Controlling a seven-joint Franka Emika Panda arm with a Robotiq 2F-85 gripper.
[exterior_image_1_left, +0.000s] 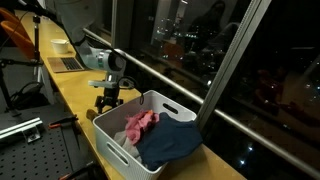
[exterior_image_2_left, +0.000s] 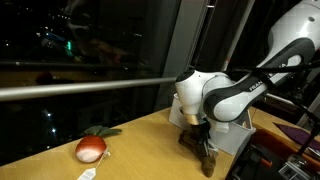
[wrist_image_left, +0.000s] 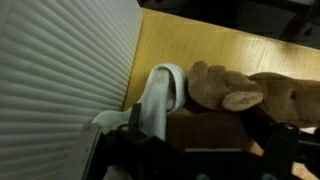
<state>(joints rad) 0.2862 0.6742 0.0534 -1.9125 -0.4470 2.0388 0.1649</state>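
Brown plush toy (wrist_image_left: 245, 92) lies just beyond the released, wide-open end effector (exterior_image_1_left: 108, 100), beside the white basket (wrist_image_left: 60, 70).

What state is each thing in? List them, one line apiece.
basket: upright, holding both cloths
pink cloth: crumpled inside it
blue cloth: draped over its rim, partly inside it
gripper: open, low beside the basket
plush toy: lying on the counter, ungripped
round red fruit: lying on the counter, apart
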